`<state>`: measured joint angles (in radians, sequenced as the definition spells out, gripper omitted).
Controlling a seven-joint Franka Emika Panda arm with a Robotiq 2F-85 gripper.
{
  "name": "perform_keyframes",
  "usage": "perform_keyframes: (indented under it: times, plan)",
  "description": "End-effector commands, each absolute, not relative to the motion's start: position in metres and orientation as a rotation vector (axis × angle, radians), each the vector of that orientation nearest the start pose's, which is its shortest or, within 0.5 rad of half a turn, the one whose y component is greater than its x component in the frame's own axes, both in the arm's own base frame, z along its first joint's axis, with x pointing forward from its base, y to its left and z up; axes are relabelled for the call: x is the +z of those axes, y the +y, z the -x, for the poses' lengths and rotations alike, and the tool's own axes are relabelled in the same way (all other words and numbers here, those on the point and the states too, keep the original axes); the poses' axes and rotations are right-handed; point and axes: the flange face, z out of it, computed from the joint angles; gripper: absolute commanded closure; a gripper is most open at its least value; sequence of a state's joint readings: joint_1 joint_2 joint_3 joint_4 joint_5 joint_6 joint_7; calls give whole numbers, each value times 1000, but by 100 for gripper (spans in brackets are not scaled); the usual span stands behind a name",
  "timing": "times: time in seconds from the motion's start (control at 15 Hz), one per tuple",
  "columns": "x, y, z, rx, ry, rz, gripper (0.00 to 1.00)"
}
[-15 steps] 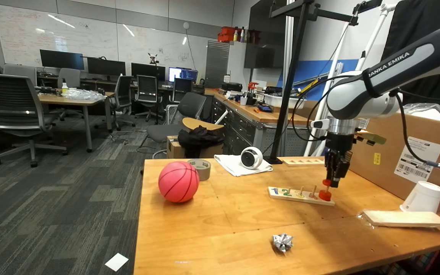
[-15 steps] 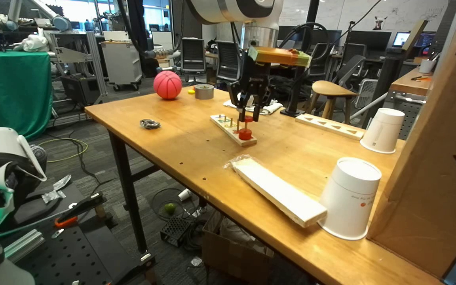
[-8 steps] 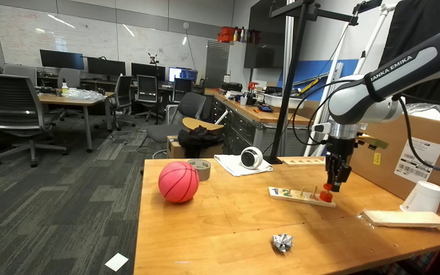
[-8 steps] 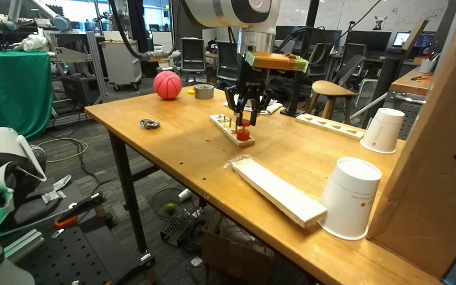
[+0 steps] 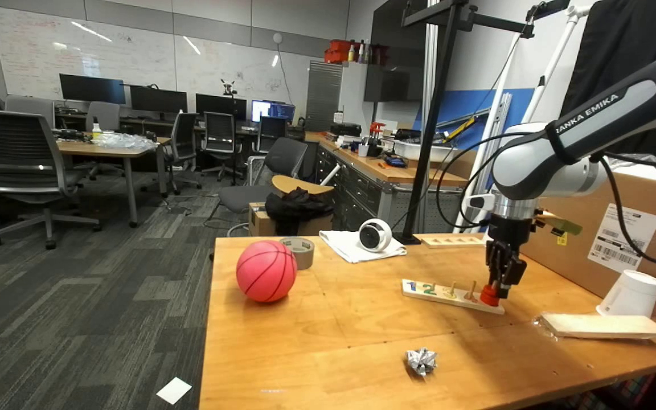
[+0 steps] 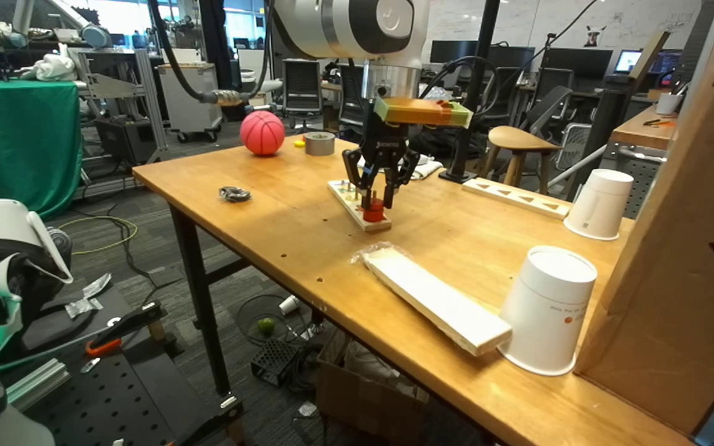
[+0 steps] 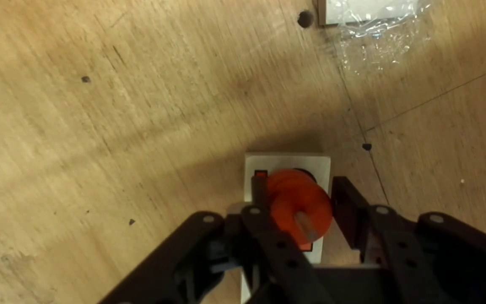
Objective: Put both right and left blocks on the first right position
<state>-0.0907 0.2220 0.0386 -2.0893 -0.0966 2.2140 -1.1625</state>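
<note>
The pale wooden board (image 5: 439, 294) with painted numbers and several pegs lies on the table; it also shows in an exterior view (image 6: 351, 207) and in the wrist view (image 7: 287, 160). My gripper (image 6: 377, 204) is around the peg at the board's end. In the wrist view my gripper (image 7: 300, 181) has its fingers against both sides of a red ring (image 7: 289, 207), with the peg tip poking through it. A lower red ring (image 6: 374, 217) sits on the same peg, just under the held one. The other pegs carry no rings. The fingers hide part of the rings.
A wrapped pale plank (image 6: 437, 300) lies near the board's end, beside a white cup (image 6: 549, 310). Another cup (image 6: 599, 204) and a cardboard box (image 6: 673, 279) stand behind. Crumpled foil (image 5: 422, 360), a pink ball (image 5: 266, 270) and a slotted wooden strip (image 6: 515, 197) are on the table.
My gripper has moved down with the upper red ring along the peg, closing the gap to the lower ring. The board's peg end has shifted slightly.
</note>
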Motion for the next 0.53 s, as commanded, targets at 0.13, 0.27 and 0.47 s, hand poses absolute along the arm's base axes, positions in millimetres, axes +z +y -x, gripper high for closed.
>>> perform_keyframes:
  times: [0.13,0.27,0.47]
  plan:
    - [321,-28,-556,112,-1770,2617,10]
    - [326,-26,-554,83,-1783,2622,0]
    - [333,-22,-549,29,-1798,2628,0]
